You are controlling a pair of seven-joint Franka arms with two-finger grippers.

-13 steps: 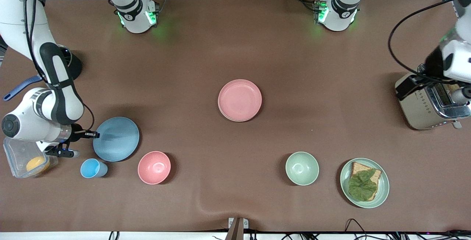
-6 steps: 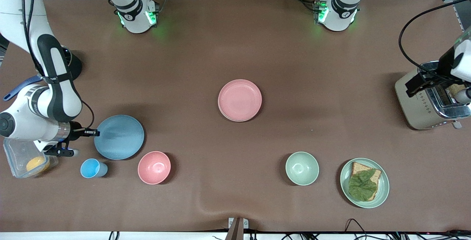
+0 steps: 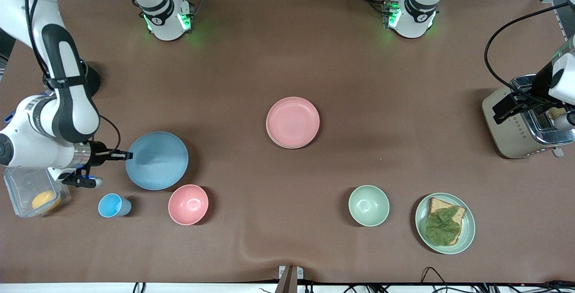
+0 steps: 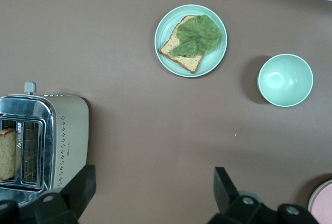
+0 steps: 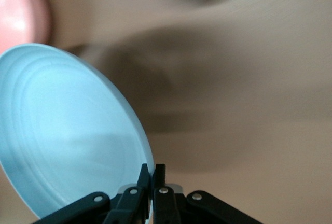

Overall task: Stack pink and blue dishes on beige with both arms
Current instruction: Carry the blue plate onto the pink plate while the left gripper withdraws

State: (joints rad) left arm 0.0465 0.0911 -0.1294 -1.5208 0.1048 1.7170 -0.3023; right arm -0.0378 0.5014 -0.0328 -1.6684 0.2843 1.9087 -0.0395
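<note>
My right gripper is clamped on the blue plate's rim, holding it over the table beside the pink bowl. My left gripper hangs released above the toaster. The pink plate sits mid-table.

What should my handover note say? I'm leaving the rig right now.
Right gripper: shut on the blue plate's rim, plate lifted above the table at the right arm's end.
Left gripper: open, waiting over the toaster.
Pink plate: mid-table, on another plate, likely the beige one.
Done: pink stacked.
Left: set blue on pink.
</note>
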